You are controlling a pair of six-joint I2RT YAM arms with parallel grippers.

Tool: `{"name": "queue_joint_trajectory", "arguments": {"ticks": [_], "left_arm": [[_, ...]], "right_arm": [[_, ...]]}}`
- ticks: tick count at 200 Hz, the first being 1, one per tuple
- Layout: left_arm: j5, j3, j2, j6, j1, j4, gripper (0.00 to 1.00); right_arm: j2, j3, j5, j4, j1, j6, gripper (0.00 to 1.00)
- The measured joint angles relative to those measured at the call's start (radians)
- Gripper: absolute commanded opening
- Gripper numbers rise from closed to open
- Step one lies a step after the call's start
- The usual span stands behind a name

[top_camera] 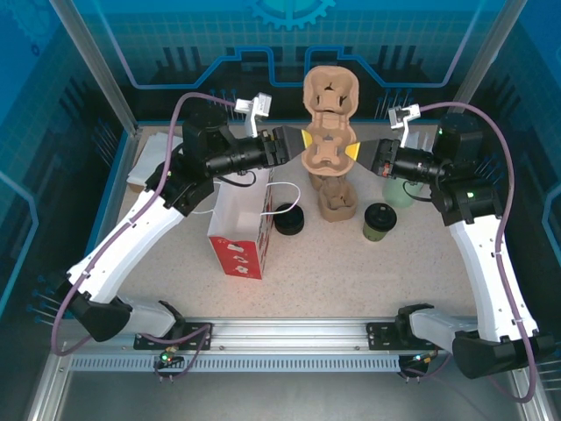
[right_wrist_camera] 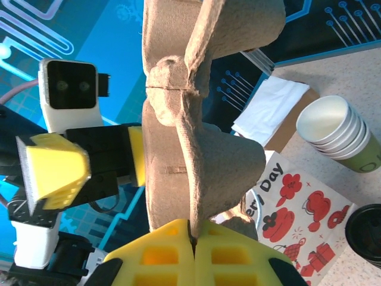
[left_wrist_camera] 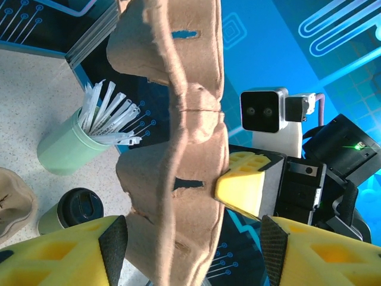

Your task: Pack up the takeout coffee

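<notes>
A brown pulp cup carrier [top_camera: 328, 132] hangs in the air over the middle of the table, roughly level. My right gripper [top_camera: 352, 152] [right_wrist_camera: 193, 238] is shut on its thin rim from the right. From the left, my left gripper [top_camera: 304, 140] [left_wrist_camera: 193, 244] stands open astride the carrier's other edge, with a gap at one pad. The takeout coffee [top_camera: 379, 220] [left_wrist_camera: 74, 210], a dark green cup with a black lid, stands on the table below the right gripper, untouched.
A white gift bag with red prints [top_camera: 240, 224] [right_wrist_camera: 297, 208] stands open at centre left. A black lid [top_camera: 288, 219] lies beside it. More carriers [top_camera: 336, 197] sit stacked behind. A pale green tumbler of sticks [left_wrist_camera: 68, 146], stacked cups [right_wrist_camera: 336, 134] and napkins [right_wrist_camera: 271, 110] stand further back.
</notes>
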Motion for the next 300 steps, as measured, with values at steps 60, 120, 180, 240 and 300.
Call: {"name": "queue_joint_trajectory", "arguments": {"ticks": [60, 120, 180, 240, 300], "left_arm": [[0.006, 0.007, 0.014, -0.005, -0.01, 0.0, 0.3], [-0.012, 0.008, 0.014, 0.032, -0.014, -0.024, 0.03], [-0.143, 0.041, 0.007, 0.178, -0.084, -0.187, 0.0], [-0.321, 0.045, -0.029, 0.311, -0.195, -0.308, 0.0], [-0.373, 0.045, -0.029, 0.338, -0.234, -0.327, 0.0]], "right_arm": [[0.0, -0.012, -0.008, 0.029, 0.014, 0.013, 0.05], [-0.008, -0.018, 0.027, -0.01, 0.015, -0.05, 0.33], [-0.042, 0.055, 0.309, -0.309, 0.016, -0.434, 0.71], [-0.114, 0.198, 0.422, -0.4, 0.075, -0.885, 0.91], [-0.034, 0.329, 0.66, -0.454, 0.394, -1.252, 0.91]]}}
